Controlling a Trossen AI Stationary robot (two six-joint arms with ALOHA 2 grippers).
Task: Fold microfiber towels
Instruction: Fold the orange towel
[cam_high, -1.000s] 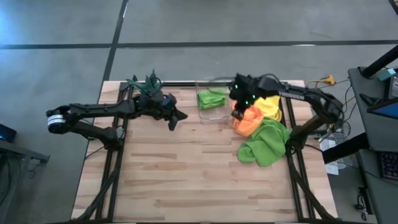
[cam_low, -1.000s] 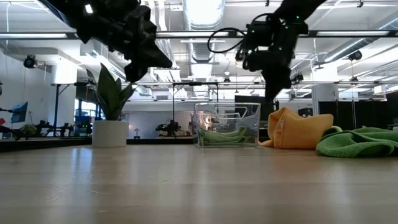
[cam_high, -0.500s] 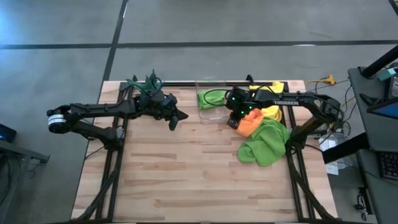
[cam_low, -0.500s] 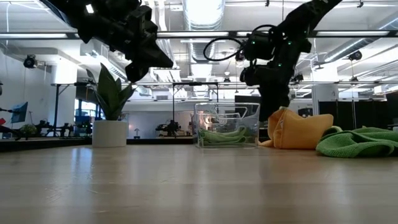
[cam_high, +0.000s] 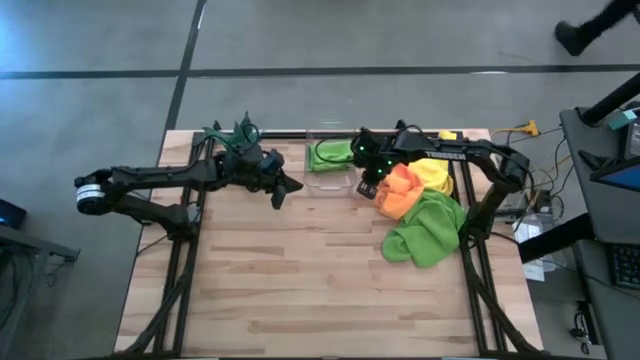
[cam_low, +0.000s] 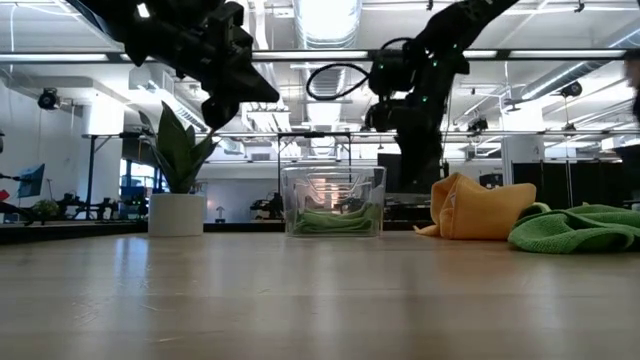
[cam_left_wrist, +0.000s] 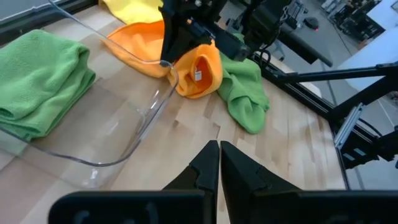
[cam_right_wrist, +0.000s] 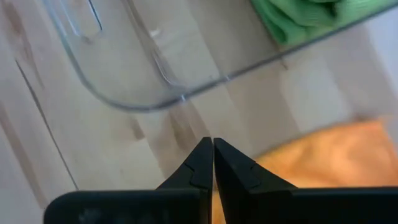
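- Bare table (cam_high: 300, 290) planks wide open on the near side of both grippers.
- Clear bin (cam_high: 330, 168) just beside right gripper (cam_high: 365, 186), its rim close ahead of clenched, empty fingertips; green towel (cam_high: 327, 153) folded inside.
- Orange towel (cam_high: 402, 190), yellow towel (cam_high: 435, 172), loose green towel (cam_high: 428, 228) heaped beside those fingers.
- Left gripper (cam_high: 279, 196) clenched, empty, raised, well apart from bin.

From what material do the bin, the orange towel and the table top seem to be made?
Bin: clear glossy plastic, probably; the wood shows through its wall. Orange towel: soft matte cloth, likely microfiber; it slumps in folds and carries a small tag. Table top: light wooden planks with visible seams.
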